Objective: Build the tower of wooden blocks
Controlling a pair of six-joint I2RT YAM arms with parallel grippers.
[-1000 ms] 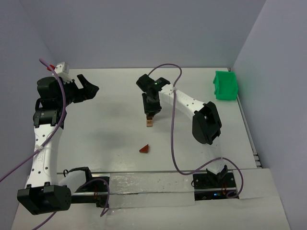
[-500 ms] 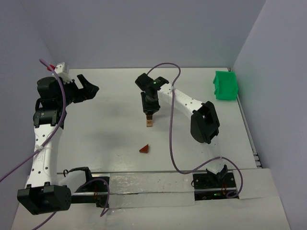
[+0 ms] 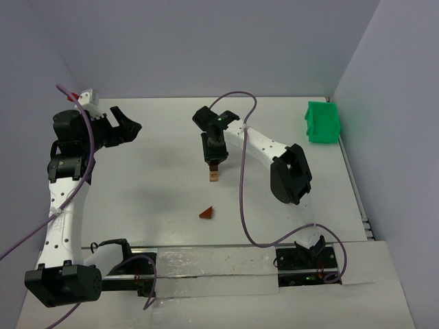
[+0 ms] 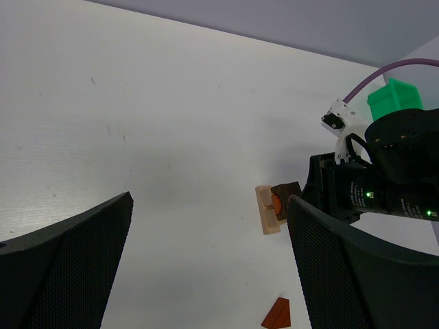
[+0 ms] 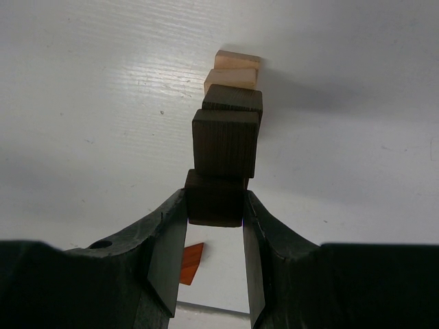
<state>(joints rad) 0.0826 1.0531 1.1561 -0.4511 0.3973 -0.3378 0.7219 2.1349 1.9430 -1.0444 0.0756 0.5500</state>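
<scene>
Centre blocked, left side open
Right fingers (image 5: 167,240) and arm (image 3: 264,147) cover the wood block tower (image 3: 213,176) mid-frame; bare tabletop (image 3: 158,178) spreads left; wedge (image 3: 206,213) below.

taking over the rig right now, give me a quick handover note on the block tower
Left end effector: open, empty, far left of the work.
Right end effector: shut on a dark block, directly over the tower.
The tower stands mid-table, tan blocks at the base and dark ones above.
Done: stack built that far.
Left: seat and release the dark block (contact with the stack is unclear), then probably add the reddish wedge lying loose nearer the arm bases.
</scene>
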